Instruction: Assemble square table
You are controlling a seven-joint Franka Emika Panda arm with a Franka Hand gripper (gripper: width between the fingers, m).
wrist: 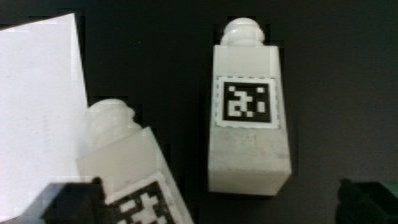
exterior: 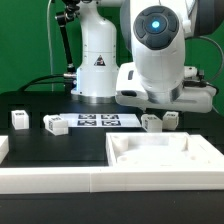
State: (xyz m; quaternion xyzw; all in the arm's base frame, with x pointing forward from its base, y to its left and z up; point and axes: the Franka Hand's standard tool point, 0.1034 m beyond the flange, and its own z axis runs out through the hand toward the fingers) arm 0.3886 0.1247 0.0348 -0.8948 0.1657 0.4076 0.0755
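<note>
The tabletop (exterior: 165, 152), a wide white slab with a raised rim, lies flat on the black counter (exterior: 30, 142) in the lower right of the exterior view. It sits just behind the long white border wall (exterior: 60, 180) that runs across the bottom of that frame. The four legs lie loose farther back, in a rough row across the middle of the frame. The outer leg (exterior: 18, 120) is at the exterior view's left, with the second leg (exterior: 54, 124) a little to its right. Past the marker board (exterior: 98, 121) come the third leg (exterior: 150, 123) and the fourth leg (exterior: 171, 120), close beside each other near the tabletop's far edge. The white arm (exterior: 150, 50) fills the upper right of the exterior view, its hand lowered right over this pair. Its base stands behind the marker board, against a green backdrop (exterior: 20, 40). The wrist view looks down at a slant on two legs lying on the counter. The straight leg (wrist: 249, 110) has a black-and-white tag facing up and a rounded peg at one end. The slanted leg (wrist: 125, 160) also shows its tag, and a narrow strip of counter separates it from the first. A corner of the marker board shows just by the slanted leg's peg end. The gripper (wrist: 210, 205) has its jaws wide apart. Its dark, blurred fingertips (wrist: 365, 195) sit at opposite edges of the wrist view and hold nothing.
</note>
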